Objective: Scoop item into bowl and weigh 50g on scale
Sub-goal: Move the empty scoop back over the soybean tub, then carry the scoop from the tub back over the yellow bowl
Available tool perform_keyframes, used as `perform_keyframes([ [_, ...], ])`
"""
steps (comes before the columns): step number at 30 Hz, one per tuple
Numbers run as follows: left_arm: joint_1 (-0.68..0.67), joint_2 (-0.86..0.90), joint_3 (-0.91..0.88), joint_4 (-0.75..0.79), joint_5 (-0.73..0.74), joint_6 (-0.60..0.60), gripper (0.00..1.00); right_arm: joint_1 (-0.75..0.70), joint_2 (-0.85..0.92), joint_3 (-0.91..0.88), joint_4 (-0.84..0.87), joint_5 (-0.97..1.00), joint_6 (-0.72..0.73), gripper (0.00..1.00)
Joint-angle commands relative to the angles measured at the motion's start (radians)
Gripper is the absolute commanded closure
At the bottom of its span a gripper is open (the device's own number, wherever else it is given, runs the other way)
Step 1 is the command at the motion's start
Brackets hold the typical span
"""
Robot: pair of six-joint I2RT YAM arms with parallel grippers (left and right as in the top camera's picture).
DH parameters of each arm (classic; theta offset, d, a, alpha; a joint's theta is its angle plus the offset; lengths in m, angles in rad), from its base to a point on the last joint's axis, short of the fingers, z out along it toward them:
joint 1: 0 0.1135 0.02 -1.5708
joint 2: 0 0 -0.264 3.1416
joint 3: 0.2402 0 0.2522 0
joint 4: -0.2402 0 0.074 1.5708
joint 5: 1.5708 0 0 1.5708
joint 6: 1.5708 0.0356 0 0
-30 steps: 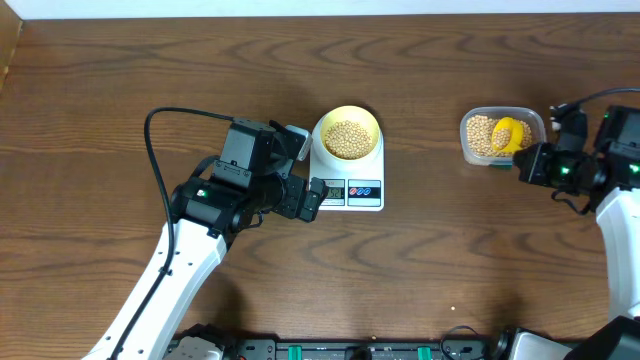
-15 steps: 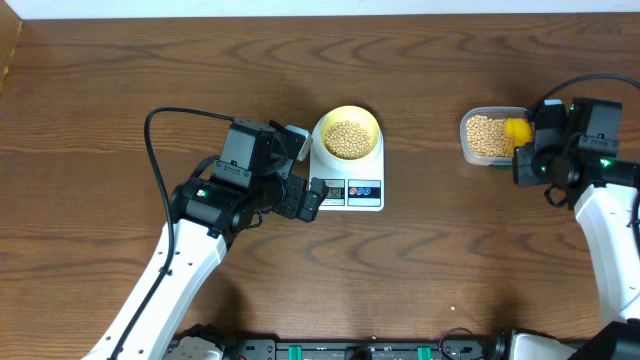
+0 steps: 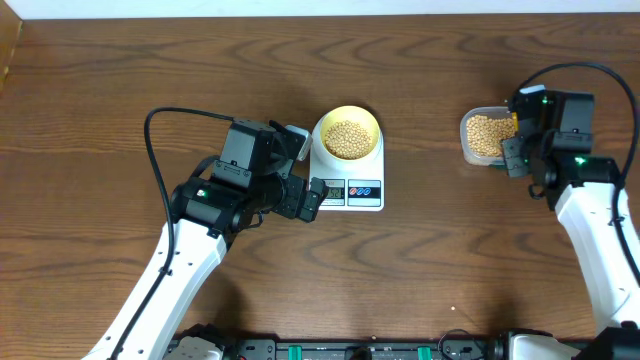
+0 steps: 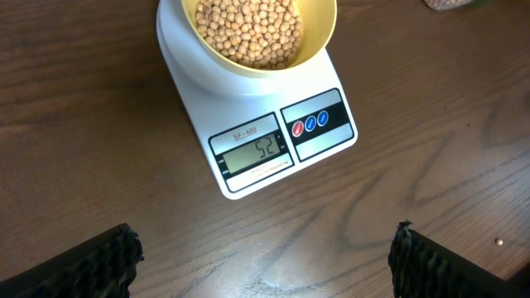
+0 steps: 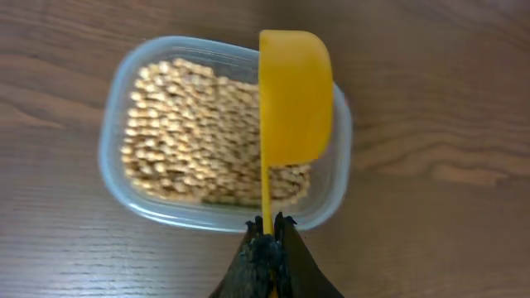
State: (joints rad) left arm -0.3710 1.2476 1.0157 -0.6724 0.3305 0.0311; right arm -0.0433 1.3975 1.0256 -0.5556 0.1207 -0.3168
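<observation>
The scale [image 3: 349, 191] sits near the middle of the wooden table [image 3: 430, 270]. The bowl [image 3: 373, 121] stands on the scale's platform at the 12 o'clock end. The grey display [image 4: 256, 151] and three coloured buttons [image 4: 310, 124] run along the 6 o'clock edge, and from the left wrist view the display reads 52. The bowl holds a heap of beans [image 4: 248, 29] that covers its bottom and reaches partway up the wall.

The left gripper [image 4: 265, 252] hangs just off the scale's 8 o'clock side. Its jaws are spread wide with nothing between them, and only bare wood shows between the two black fingertips [image 4: 112, 257].

Over at the scale's 3 o'clock, well apart from it, is a clear plastic tub [image 5: 112, 149], filled across its floor with more of the same beans. The right gripper [image 5: 267, 228] is at the tub's 3 o'clock rim as seen from overhead. It is pinched tight on the thin handle of an orange scoop [image 5: 294, 95]. The scoop's cup hangs over the tub near that same rim. It is turned so its smooth outer side faces the wrist camera, and I cannot tell what, if anything, is inside it.
</observation>
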Motion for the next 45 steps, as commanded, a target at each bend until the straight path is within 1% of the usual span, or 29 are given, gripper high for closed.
perform_keyframes([
  [1,0.003,0.0,0.001,0.001,-0.008,0.014,0.02,0.032,-0.019,0.008,0.008,-0.004,0.08,0.99],
  [3,0.003,0.0,0.001,0.001,-0.008,0.014,0.02,0.04,-0.019,0.008,0.011,-0.027,0.142,0.99],
  [6,0.003,0.0,0.001,0.001,-0.008,0.013,0.02,0.04,-0.019,0.008,0.04,-0.132,0.264,0.99],
  [7,0.003,0.0,0.001,0.001,-0.008,0.014,0.02,0.04,-0.019,0.008,0.071,-0.233,0.335,0.99],
  [8,0.003,0.0,0.001,0.001,-0.008,0.014,0.02,0.04,-0.019,0.008,0.1,-0.312,0.367,0.99],
  [9,0.003,0.0,0.001,0.001,-0.008,0.013,0.02,0.04,-0.019,0.008,0.159,-0.451,0.41,0.99],
  [11,0.003,0.0,0.001,0.001,-0.008,0.014,0.02,0.045,-0.019,0.008,0.266,-0.642,0.459,0.99],
  [12,0.003,0.0,0.001,0.001,-0.008,0.014,0.02,0.049,-0.019,0.008,0.296,-0.682,0.47,0.99],
  [13,0.003,0.0,0.001,0.001,-0.008,0.013,0.02,0.065,-0.019,0.008,0.364,-0.74,0.494,0.99],
  [16,0.003,0.0,0.001,0.001,-0.008,0.013,0.02,0.119,-0.017,0.008,0.409,-0.724,0.492,0.99],
  [17,0.003,0.0,0.001,0.001,-0.008,0.014,0.02,0.136,-0.016,0.008,0.41,-0.718,0.472,0.99],
  [18,0.003,0.0,0.001,0.001,-0.008,0.013,0.02,0.171,-0.012,0.008,0.409,-0.718,0.412,0.99],
  [19,0.003,0.0,0.001,0.001,-0.008,0.013,0.02,0.192,-0.01,0.008,0.41,-0.717,0.383,0.99],
  [22,0.003,0.0,0.001,0.001,-0.008,0.013,0.02,0.252,0.006,0.008,0.415,-0.684,0.325,0.99],
  [25,0.003,0.0,0.001,0.001,-0.008,0.014,0.02,0.326,0.042,0.008,0.442,-0.602,0.308,0.99],
  [30,0.003,0.0,0.001,0.001,-0.008,0.014,0.02,0.393,0.126,0.008,0.489,-0.59,0.294,0.99],
  [35,0.003,0.0,0.001,0.0,-0.008,0.014,0.02,0.433,0.187,0.008,0.447,-0.524,0.226,0.99],
  [41,0.003,0.0,0.001,0.001,-0.008,0.014,0.02,0.44,0.192,0.008,0.415,-0.475,0.18,0.99],
  [43,0.003,0.0,0.001,0.001,-0.008,0.014,0.02,0.445,0.192,0.008,0.391,-0.432,0.18,0.99],
  [45,0.003,0.0,0.001,0.001,-0.008,0.014,0.02,0.458,0.192,0.008,0.341,-0.396,0.126,0.99],
])
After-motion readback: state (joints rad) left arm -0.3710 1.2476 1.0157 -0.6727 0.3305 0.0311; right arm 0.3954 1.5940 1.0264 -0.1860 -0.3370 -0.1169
